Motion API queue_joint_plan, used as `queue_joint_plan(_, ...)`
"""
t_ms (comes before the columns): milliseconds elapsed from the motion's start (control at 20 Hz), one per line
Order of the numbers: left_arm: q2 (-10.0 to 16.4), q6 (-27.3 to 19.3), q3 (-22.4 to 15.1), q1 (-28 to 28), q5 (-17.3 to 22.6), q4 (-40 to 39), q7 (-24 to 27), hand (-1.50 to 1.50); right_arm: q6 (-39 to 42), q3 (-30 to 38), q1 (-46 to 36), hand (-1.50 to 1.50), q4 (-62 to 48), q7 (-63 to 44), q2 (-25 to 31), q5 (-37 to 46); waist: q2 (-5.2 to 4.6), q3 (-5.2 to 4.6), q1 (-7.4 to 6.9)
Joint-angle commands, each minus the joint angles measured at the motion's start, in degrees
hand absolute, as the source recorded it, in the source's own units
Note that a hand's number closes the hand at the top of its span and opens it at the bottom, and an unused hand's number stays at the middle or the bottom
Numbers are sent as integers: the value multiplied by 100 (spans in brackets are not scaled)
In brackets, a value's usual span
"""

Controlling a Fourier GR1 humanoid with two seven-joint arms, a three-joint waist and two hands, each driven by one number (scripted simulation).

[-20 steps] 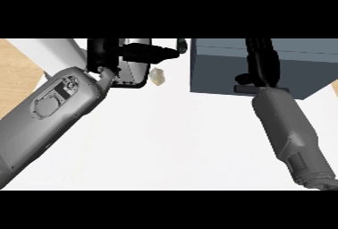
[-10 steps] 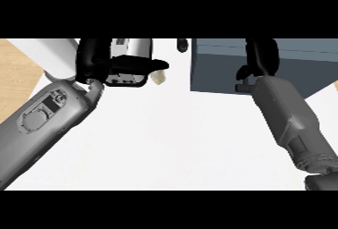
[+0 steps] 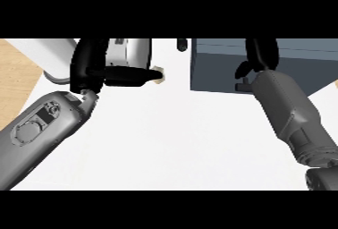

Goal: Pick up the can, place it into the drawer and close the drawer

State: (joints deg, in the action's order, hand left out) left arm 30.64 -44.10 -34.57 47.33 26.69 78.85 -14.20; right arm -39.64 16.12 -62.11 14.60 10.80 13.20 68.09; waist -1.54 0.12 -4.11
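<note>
The robot's left hand [image 3: 99,71] is at a small pale object. Its black fingers reach across from the side, and the object lies at their tips near the view's top left. The object is to the left of the dark blue-grey box-shaped drawer unit [image 3: 218,71], apart from it, with bare counter between them.

The right hand [image 3: 259,56] rests against the drawer unit's near face, its grey forearm [image 3: 290,112] reaching up from the lower right. It is probably stationed there to steady or later push the drawer, but whether it is open or closed cannot be told, since it runs out of view at the top.

The white smooth countertop [image 3: 178,134] fills most of the view. A light wooden strip [image 3: 16,71] shows along the left edge, and a white round-cornered object with a grey rim [image 3: 46,53] sits at the top left behind the left hand.
</note>
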Motion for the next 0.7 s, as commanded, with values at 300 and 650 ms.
queue_joint_plan(300, 166, 124, 181, -344, 9, 185, 74, -150, 269, 1291, -392, -150, 353, 1220, -641, -1639, 7, 15, -63)
queue_joint_plan(650, 132, 64, 178, -711, -109, 299, 260, -150, 1122, 2160, -640, -150, 382, 1572, -867, -2712, 71, 5, 42)
